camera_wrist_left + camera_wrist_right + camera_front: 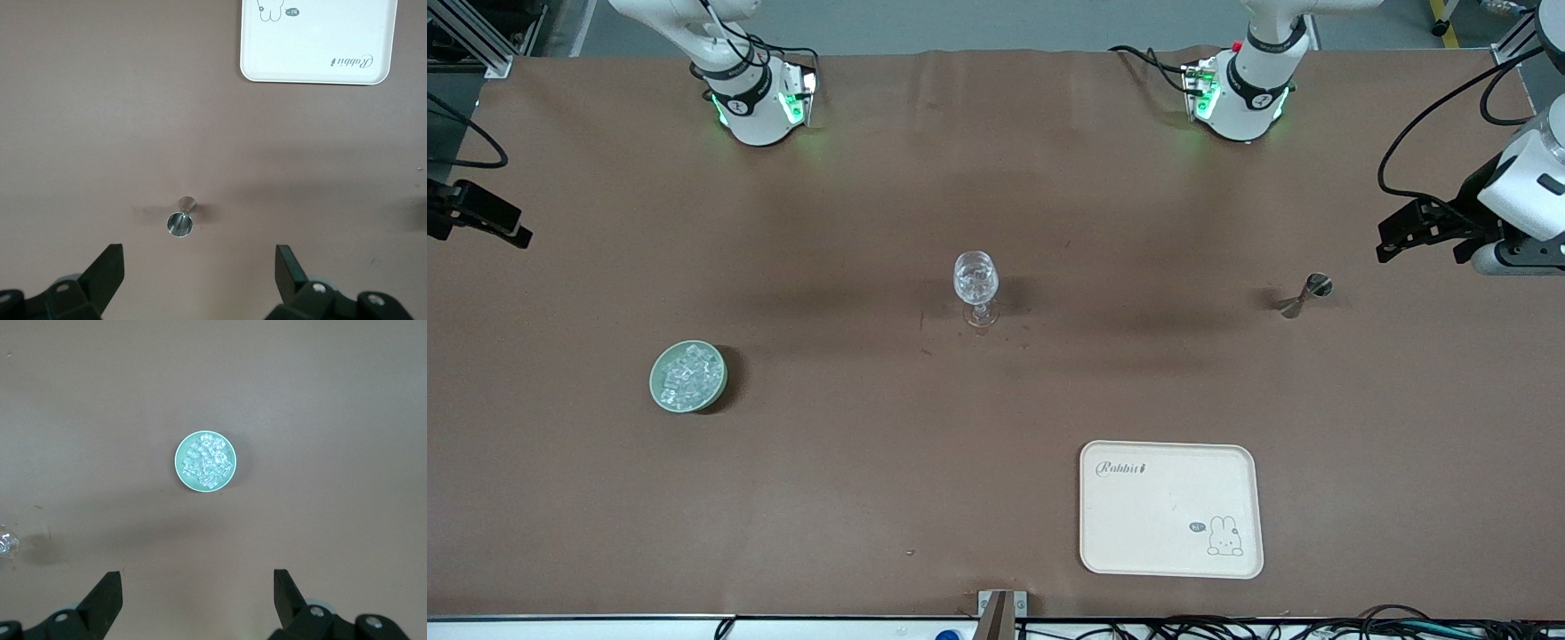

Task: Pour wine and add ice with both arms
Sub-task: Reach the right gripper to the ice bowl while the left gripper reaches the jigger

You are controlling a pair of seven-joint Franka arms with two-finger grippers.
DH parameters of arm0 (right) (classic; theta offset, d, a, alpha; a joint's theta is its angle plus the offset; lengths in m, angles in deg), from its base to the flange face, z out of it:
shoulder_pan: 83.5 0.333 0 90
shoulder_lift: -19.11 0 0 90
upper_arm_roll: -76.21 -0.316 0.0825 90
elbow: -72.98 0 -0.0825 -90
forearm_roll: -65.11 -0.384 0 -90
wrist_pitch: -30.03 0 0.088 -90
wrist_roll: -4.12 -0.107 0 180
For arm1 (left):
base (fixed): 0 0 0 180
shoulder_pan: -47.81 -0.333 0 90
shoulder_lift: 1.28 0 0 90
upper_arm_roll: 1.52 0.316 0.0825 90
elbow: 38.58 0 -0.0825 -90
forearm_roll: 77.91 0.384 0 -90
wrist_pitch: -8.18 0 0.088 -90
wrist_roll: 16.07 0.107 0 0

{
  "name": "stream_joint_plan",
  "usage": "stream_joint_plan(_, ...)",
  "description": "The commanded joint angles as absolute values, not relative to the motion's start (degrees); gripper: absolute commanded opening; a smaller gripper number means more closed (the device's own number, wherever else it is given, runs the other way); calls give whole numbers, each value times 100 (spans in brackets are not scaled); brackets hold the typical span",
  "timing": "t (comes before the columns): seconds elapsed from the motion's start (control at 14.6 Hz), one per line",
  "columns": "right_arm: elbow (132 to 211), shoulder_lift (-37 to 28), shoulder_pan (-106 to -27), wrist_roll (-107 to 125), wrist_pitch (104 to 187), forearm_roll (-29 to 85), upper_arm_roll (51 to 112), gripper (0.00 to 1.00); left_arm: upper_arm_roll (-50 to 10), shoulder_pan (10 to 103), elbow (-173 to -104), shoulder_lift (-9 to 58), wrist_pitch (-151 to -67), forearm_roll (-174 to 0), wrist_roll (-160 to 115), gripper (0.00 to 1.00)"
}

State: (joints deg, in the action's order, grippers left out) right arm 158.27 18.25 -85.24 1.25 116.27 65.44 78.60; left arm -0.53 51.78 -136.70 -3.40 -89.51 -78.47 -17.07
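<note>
A green bowl (687,377) heaped with clear ice (690,373) cubes stands toward the right arm's end of the table; the right wrist view shows the bowl (181,468) and its ice (207,461). A clear stemmed wine glass (975,286) stands upright mid-table. A small metal jigger (1307,292) stands toward the left arm's end, also in the left wrist view (181,222). No wine shows. My left gripper (1392,240) (200,250) hangs open above the table beside the jigger. My right gripper (511,229) (197,573) hangs open high over the table's end, holding nothing.
A cream tray (1170,551) with a rabbit drawing lies nearer the front camera than the jigger, and its corner shows in the left wrist view (320,67). The two arm bases (756,107) (1240,98) stand along the table's back edge.
</note>
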Motion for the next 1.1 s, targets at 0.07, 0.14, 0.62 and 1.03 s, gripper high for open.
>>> stream_joint_plan(0.07,15841,1894,-8481,175,11598,6503,7876,100,-38,5176,-13666,-400,-8876,-7817,-1677,100)
stream_joint_plan(0.14,15841,1894,-8481,166,11598,6503,7876,100,-38,5176,-13649,-383,-8885,-7826,-1721,100)
stream_joint_plan(0.62,15841,1894,-8473,166,11598,6503,7876,100,575,5150,-13692,-252,-8859,-8359,-2151,100)
stream_joint_plan(1.03,15911,1876,-8473,175,11651,6547,7885,100,1780,5141,-13701,425,-8692,-9125,-2810,100)
